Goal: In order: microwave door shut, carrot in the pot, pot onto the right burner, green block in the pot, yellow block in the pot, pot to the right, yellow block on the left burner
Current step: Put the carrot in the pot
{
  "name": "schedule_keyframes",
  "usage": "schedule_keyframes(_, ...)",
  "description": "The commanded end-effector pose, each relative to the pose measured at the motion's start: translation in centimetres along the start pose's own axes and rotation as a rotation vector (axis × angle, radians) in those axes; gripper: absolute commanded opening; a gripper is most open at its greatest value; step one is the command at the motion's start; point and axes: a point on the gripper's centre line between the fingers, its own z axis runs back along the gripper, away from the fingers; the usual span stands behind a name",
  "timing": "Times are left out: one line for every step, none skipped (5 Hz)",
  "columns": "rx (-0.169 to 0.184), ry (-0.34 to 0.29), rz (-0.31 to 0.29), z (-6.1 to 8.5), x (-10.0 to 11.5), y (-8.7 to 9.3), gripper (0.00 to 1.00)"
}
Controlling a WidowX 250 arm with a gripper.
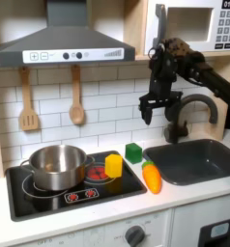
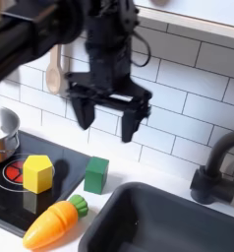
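My gripper (image 1: 154, 108) (image 2: 107, 120) hangs open and empty in front of the tiled wall, well above the green block (image 1: 133, 151) (image 2: 96, 174). The yellow block (image 1: 113, 165) (image 2: 37, 173) stands on the cooktop's edge beside a red burner (image 1: 95, 174) (image 2: 8, 175). The carrot (image 1: 152, 177) (image 2: 54, 222) lies on the counter between cooktop and sink. The steel pot (image 1: 57, 166) (image 2: 0, 133) sits over the other burner, on the first exterior view's left. The microwave door (image 1: 187, 26), with its dark grey handle (image 1: 161, 29), looks flush with the microwave front.
A dark sink (image 1: 199, 159) (image 2: 178, 221) and a black faucet (image 1: 189, 108) (image 2: 216, 169) lie on the right in both exterior views. Wooden utensils (image 1: 76, 96) hang on the wall under the range hood (image 1: 64, 43). The arm (image 1: 199, 72) reaches in from the right.
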Motion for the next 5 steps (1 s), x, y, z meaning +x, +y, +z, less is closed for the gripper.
schedule_keyframes(0.047, 0.067, -0.033, -1.1, -3.5, 1.7, 1.0)
schedule_keyframes(0.05, 0.077, -0.061, -1.6, -3.8, 1.7, 1.0)
schedule_keyframes(0.049, 0.111, -0.094, -2.5, -4.5, 1.5, 1.0)
schedule_keyframes(0.046, 0.135, -0.104, -3.3, -5.1, 1.6, 1.0)
schedule_keyframes(0.04, 0.157, -0.109, -4.3, -5.4, 1.5, 1.0)
